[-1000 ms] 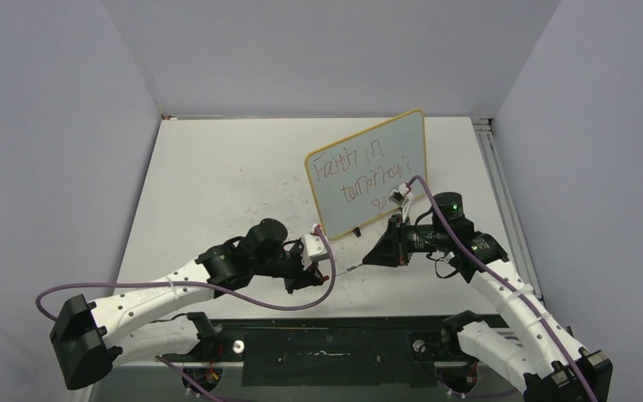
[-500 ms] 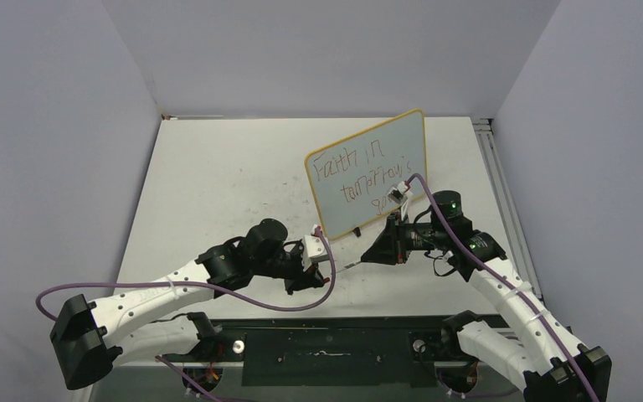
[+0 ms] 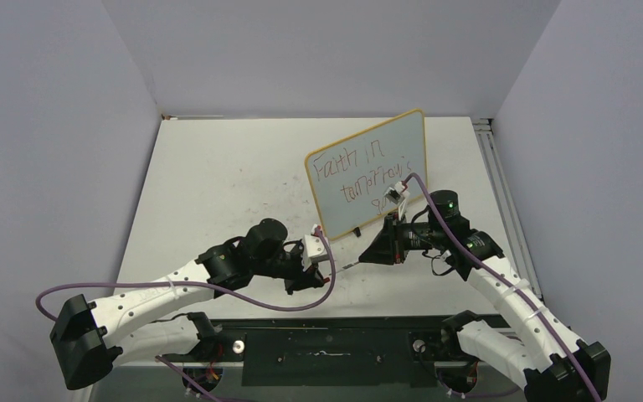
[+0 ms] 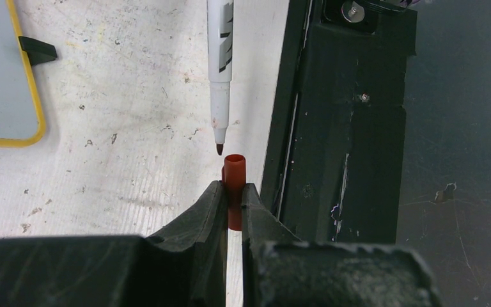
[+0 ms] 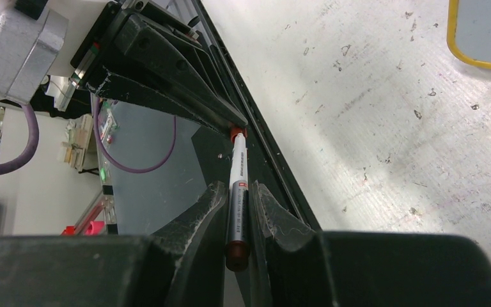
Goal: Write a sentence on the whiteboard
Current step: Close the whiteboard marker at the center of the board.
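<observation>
Beyond both grippers, the whiteboard (image 3: pixel 408 138) carries the sentence (image 3: pixel 350 161); we judge that recapping is in hand. Our right gripper (image 5: pixel 240 187) is clamped on the marker (image 5: pixel 237 214), and our left gripper (image 4: pixel 232 186) is pinched on the red cap (image 4: pixel 234 167), just ahead of the tip. Next we must align tip with cap mouth and press.

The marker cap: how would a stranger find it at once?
From the whiteboard, come toward the table's near edge. There the left tool pinches the cap: a short reddish open tube, unlike the long white marker pointing at it.
</observation>
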`<state>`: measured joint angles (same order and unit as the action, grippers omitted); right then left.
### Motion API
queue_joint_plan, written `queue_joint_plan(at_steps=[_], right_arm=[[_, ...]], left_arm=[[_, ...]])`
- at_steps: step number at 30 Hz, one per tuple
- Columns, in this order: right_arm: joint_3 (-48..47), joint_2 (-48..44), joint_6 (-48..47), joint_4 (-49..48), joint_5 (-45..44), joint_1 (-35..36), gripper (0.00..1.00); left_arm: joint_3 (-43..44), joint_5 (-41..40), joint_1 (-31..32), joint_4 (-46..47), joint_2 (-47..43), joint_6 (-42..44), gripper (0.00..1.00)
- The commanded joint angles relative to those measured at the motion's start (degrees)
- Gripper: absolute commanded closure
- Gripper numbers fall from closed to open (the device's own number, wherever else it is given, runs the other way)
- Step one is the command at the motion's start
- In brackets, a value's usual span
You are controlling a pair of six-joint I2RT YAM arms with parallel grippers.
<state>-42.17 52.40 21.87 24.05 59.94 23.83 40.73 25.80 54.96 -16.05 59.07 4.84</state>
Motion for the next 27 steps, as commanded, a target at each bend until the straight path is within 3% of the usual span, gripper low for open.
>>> queue_joint_plan(at_steps=[1, 27], right_arm=[[0.07, 0.03, -0.52, -2.53, 0.44, 0.64, 0.95], [0.42, 0.86, -1.07, -2.58, -0.13, 1.29, 0.95]], left_arm=[[0.8, 1.53, -0.55, 2.32, -0.27, -0.3, 1.0], [0.56, 1.65, -0.82, 2.78, -0.79, -0.56, 1.0]])
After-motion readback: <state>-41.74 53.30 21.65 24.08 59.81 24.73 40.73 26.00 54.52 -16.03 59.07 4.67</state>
